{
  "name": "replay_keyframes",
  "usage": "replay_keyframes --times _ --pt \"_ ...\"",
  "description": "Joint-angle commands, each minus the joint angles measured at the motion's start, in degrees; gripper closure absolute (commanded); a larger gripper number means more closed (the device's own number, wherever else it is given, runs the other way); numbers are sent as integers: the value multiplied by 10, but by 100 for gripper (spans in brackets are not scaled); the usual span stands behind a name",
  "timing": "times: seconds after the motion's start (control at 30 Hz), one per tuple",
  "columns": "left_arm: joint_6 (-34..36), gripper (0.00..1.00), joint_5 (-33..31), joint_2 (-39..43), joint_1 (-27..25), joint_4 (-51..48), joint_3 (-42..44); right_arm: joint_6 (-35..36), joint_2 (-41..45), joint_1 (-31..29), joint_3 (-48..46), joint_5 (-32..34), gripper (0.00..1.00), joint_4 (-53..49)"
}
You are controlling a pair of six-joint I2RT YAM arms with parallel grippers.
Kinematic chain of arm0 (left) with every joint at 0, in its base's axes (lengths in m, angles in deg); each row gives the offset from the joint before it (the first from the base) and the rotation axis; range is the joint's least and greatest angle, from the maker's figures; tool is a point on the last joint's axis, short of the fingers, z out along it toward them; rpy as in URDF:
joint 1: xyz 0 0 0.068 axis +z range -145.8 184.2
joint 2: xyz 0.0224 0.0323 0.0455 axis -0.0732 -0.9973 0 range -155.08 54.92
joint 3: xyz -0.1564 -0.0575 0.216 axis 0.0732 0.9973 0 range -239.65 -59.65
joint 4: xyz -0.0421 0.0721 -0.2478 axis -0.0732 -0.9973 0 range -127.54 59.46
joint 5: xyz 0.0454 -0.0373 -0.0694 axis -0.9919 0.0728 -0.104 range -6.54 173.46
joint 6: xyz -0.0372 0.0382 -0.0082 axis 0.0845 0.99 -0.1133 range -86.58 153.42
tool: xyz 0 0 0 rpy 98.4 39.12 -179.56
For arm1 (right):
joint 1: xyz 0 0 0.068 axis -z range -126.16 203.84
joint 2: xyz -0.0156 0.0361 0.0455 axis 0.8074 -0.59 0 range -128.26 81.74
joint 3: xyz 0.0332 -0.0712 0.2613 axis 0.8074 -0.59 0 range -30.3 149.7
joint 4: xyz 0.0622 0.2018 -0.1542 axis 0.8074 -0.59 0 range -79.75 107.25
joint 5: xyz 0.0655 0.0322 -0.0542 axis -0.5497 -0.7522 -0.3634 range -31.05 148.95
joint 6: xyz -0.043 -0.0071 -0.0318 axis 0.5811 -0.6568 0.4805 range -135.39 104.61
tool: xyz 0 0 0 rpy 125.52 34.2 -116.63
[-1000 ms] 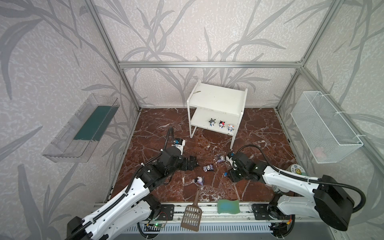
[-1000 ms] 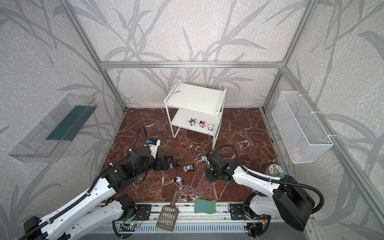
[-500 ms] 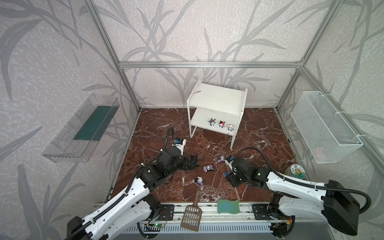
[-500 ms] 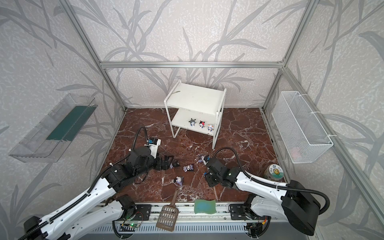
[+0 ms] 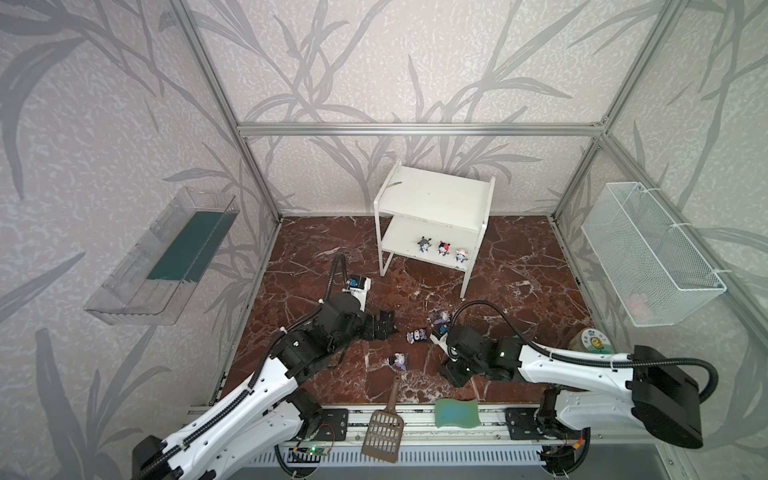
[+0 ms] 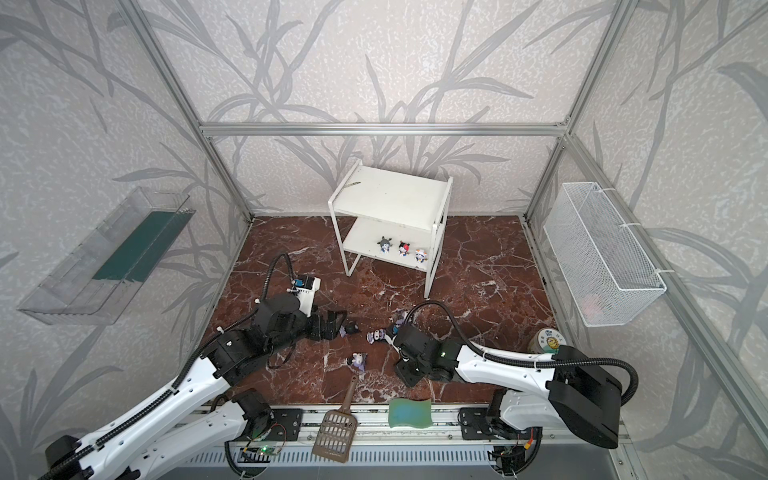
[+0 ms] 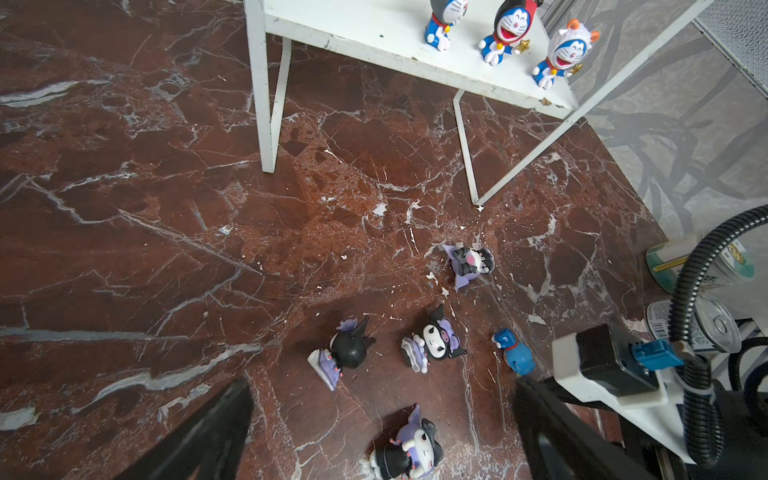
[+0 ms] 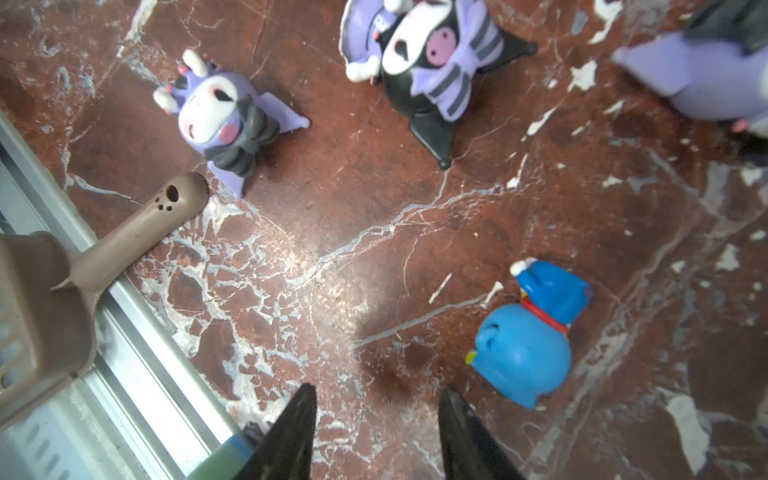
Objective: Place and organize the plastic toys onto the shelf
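Three blue-and-white toys (image 7: 505, 31) stand in a row on the lower board of the shelf (image 5: 436, 199), and its top board is bare. Five more lie tipped over on the floor (image 7: 166, 208) in front of it: four purple-and-black toys (image 7: 434, 345) and one blue toy (image 8: 528, 336).

The step in hand looks like picking the next toy off the floor. The right gripper (image 8: 377, 392) points down at bare floor with its jaws partly apart and nothing between them. The blue toy lies just beside one finger, outside the gap. The left gripper (image 7: 382, 386) hangs near the purple-and-black toys with its jaws spread wide, also empty.

For the next move, the right gripper would likely need to shift sideways until its jaws straddle the blue toy's body, then lower and close. The lower board has free room beside the row, which would keep like with like.
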Motion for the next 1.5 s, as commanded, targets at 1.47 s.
replay_keyframes --times 1.47 --pt "11 1 -7 14 -2 18 9 -48 -20 86 -10 40 74 79"
